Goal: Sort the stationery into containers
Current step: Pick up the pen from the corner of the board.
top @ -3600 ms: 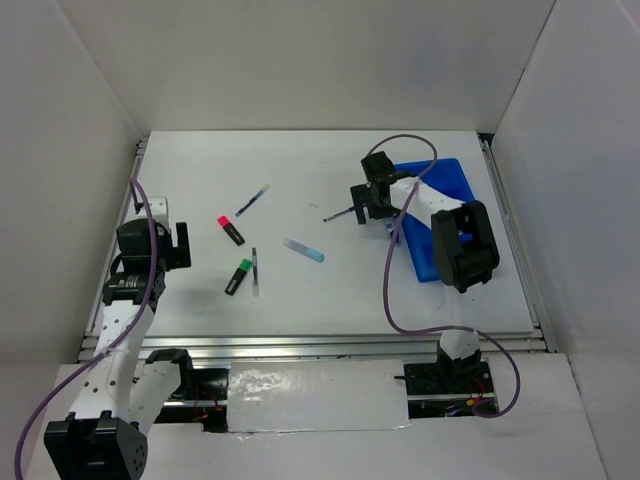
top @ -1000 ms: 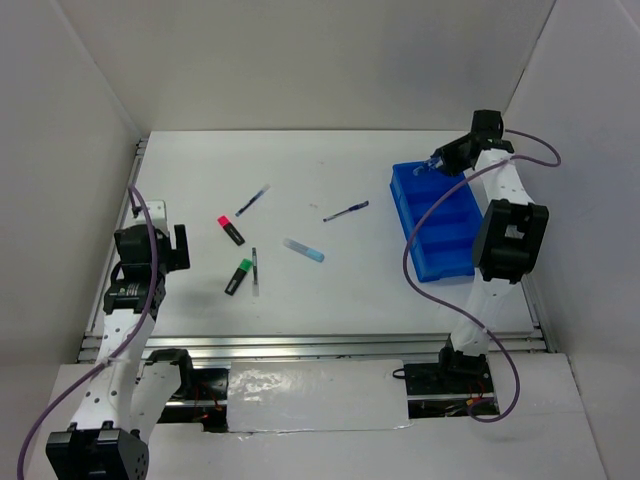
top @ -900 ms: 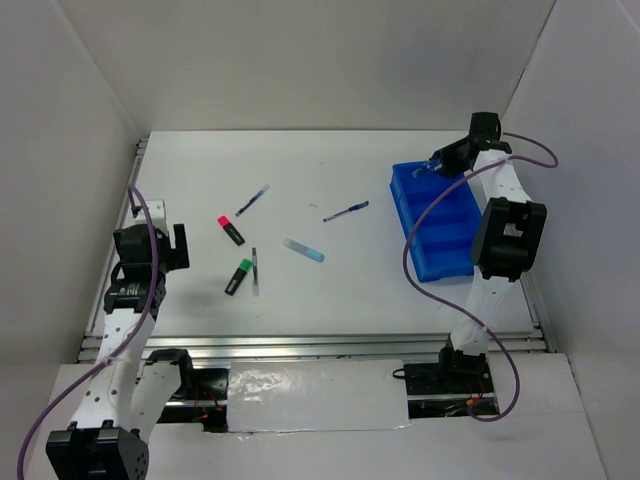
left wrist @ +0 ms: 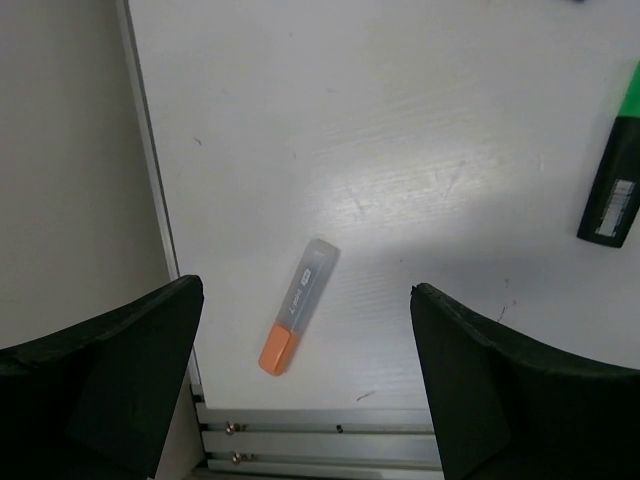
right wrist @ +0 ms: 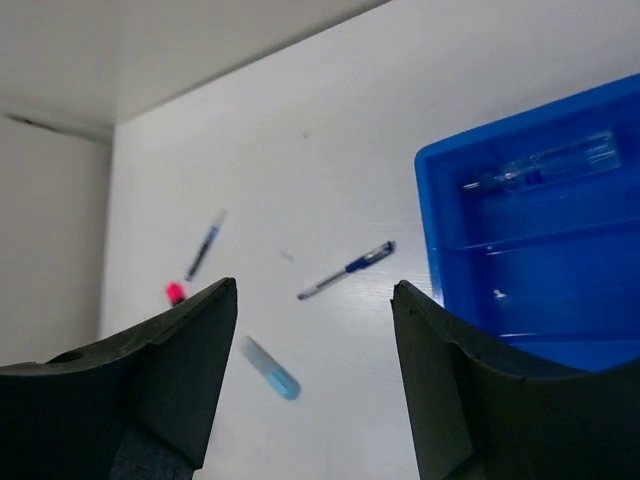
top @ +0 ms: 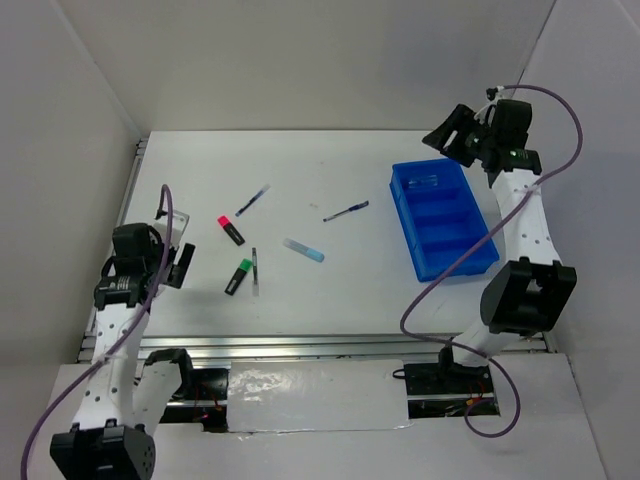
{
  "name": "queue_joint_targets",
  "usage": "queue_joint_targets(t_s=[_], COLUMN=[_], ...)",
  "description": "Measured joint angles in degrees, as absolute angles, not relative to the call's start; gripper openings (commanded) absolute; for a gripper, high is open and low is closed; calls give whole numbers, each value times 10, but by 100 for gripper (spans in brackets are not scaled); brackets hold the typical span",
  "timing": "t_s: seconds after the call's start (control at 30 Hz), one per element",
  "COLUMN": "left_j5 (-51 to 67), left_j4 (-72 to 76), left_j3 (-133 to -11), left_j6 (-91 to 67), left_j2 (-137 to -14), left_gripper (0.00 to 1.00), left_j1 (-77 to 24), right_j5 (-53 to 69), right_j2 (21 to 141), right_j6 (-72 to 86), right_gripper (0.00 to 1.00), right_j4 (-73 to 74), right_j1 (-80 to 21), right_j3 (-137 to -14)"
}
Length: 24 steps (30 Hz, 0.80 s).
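Observation:
The blue tray [top: 450,245] sits at the right; a clear pen [top: 428,181] lies in its far compartment, also in the right wrist view [right wrist: 545,165]. My right gripper [top: 445,135] is open and empty, raised beyond the tray's far corner [right wrist: 315,290]. On the table lie a blue pen [top: 346,211], a light-blue marker [top: 303,250], a pink-capped highlighter [top: 231,230], a green-capped highlighter [top: 238,277], a slim grey pen [top: 255,270] and a thin blue pen [top: 252,200]. My left gripper [left wrist: 305,290] is open above a grey marker with an orange cap [left wrist: 298,322].
The table's left edge rail [left wrist: 150,200] and metal front rail [left wrist: 320,440] run close to the orange-capped marker. White walls enclose the table on three sides. The right arm's cable [top: 440,290] hangs over the tray's near end.
My right gripper has lifted from the tray's far compartment and pulled back and to the right, leaving the clear pen there. My left arm has shifted slightly toward the near edge.

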<state>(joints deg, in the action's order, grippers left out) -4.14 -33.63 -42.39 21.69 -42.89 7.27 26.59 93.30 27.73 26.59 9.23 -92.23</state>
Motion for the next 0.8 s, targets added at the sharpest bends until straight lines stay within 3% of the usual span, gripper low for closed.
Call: queue_joint_targets(t_s=[0.37,0.8], left_j5=[-13,-43], left_j4=[-430,-442], left_j3=[-506,-515], left_j6=[326,401], left_j2=[-678,-769], left_gripper=[92,86], left_j1=[207,263], right_j5=[215,173], right_j2=[859,853], right_j6=[38,-28], right_gripper=[70,70], right_j4=[335,355], right_j1=[8,-49], right_j3=[-813,-785])
